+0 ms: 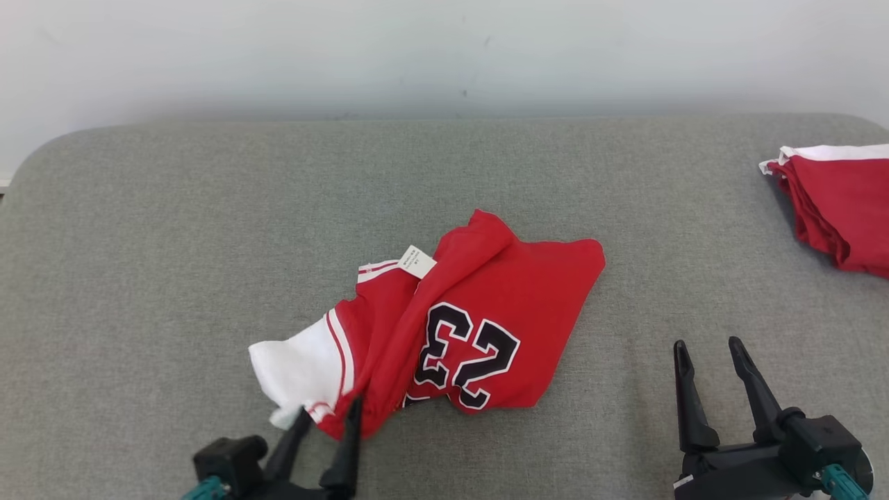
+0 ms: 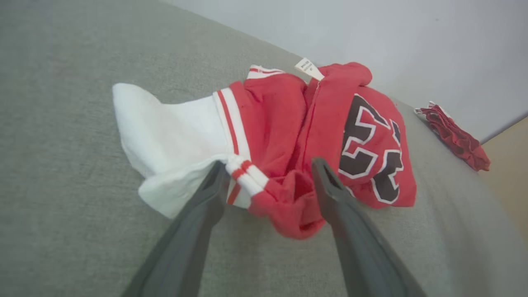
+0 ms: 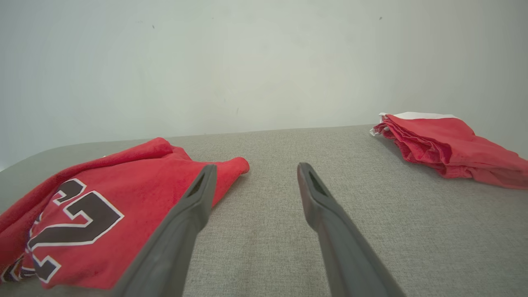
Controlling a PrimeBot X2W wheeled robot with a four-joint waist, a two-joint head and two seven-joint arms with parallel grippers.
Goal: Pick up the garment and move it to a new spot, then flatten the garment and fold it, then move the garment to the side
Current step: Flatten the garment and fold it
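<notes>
- At the middle of the counter [image 1: 173,243], a little toward 6 o'clock in the head view, the garment [image 1: 500,292] lies crumpled. It is red cloth with a black, white-edged "23", a white panel with red stripes at its 8 o'clock end, and a small white label [image 1: 417,261] at its 11 o'clock edge.
- At 7 o'clock, the left pincer [image 1: 331,406] has its fingers spread apart, the tips straddling the garment's near bunched hem. In the left wrist view, striped trim and a red fold sit between the fingers, with one finger against the white cloth. Nothing is clamped.
- At 5 o'clock, the right pincer [image 1: 707,342] is wide open and empty above bare counter, well apart from the garment.
- At 2 o'clock, by the counter's right edge, a second red garment [image 1: 844,208] with a white band lies folded in a pile.
- The counter is covered in grey woven fabric and has rounded far corners.
- At 12 o'clock, beyond the counter, stands a plain pale wall [image 1: 444,55] with a few small dark marks.
</notes>
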